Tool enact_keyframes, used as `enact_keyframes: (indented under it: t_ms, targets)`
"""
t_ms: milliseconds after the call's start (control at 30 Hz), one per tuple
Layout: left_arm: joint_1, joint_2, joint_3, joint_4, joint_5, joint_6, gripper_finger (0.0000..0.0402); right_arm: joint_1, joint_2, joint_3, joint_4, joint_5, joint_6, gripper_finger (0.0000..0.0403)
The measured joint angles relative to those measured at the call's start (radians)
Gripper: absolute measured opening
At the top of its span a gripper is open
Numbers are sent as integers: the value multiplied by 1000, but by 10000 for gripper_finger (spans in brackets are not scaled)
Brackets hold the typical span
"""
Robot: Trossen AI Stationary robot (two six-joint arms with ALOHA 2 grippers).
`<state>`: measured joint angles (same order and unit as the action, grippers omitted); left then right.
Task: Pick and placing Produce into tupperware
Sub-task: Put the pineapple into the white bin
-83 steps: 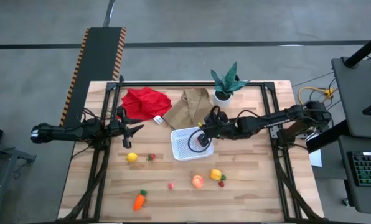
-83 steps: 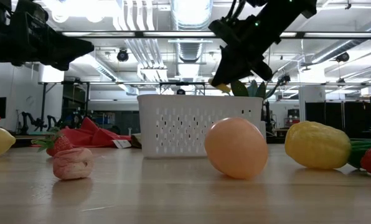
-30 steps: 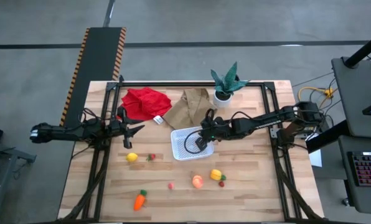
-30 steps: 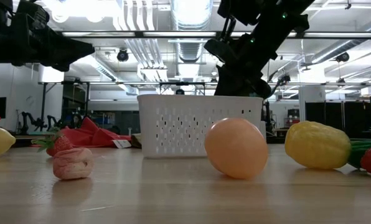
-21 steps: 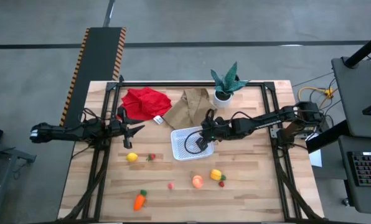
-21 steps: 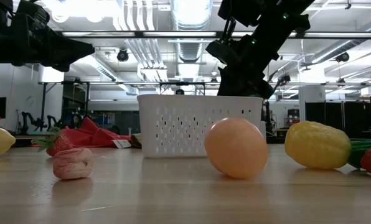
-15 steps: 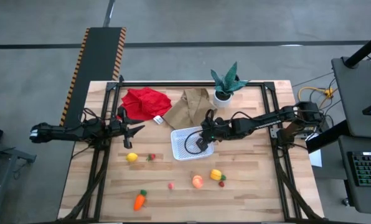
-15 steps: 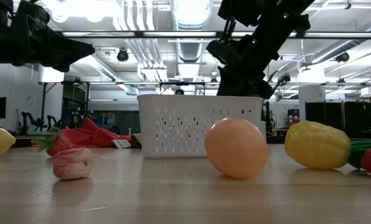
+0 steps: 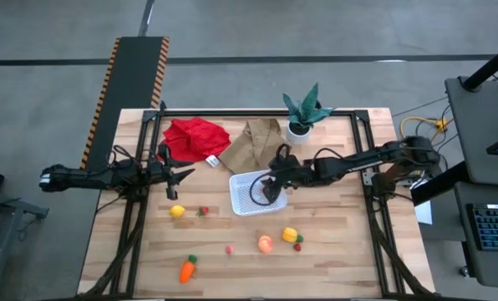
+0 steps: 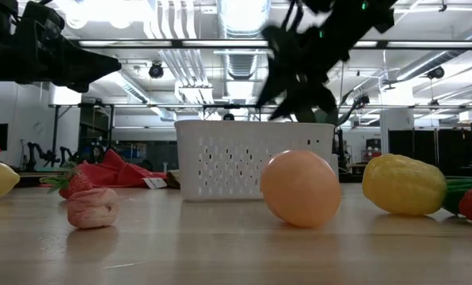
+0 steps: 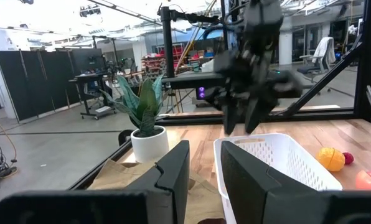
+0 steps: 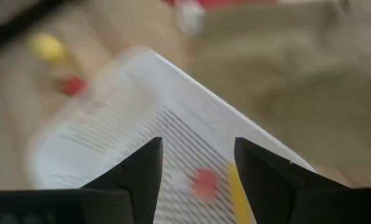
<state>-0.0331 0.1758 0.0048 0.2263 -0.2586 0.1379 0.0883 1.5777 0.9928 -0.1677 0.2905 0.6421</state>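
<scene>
Right gripper (image 9: 263,191) reaches mid-table, jaws apparently parted — left gripper (image 9: 186,172) waits at the left side.

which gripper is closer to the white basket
Right. The right gripper hangs over the basket; the left gripper waits off to its left, near the red cloth.

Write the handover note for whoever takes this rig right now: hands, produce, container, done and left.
Right hand: open, empty, above the tupperware.
Left hand: waiting at the table's left side, holding nothing visible.
Done: a small red berry and a yellow piece lie in the tupperware.
Left on the table: lemon, strawberry, pink berry, carrot, peach, yellow pepper, red berry.
</scene>
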Motion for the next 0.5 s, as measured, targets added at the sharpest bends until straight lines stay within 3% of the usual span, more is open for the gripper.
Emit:
enact_keyframes:
  t_ms: [500]
  targets:
    - [0,-1,0,0,0,0,80,254,-283,0,47,23,-191,180]
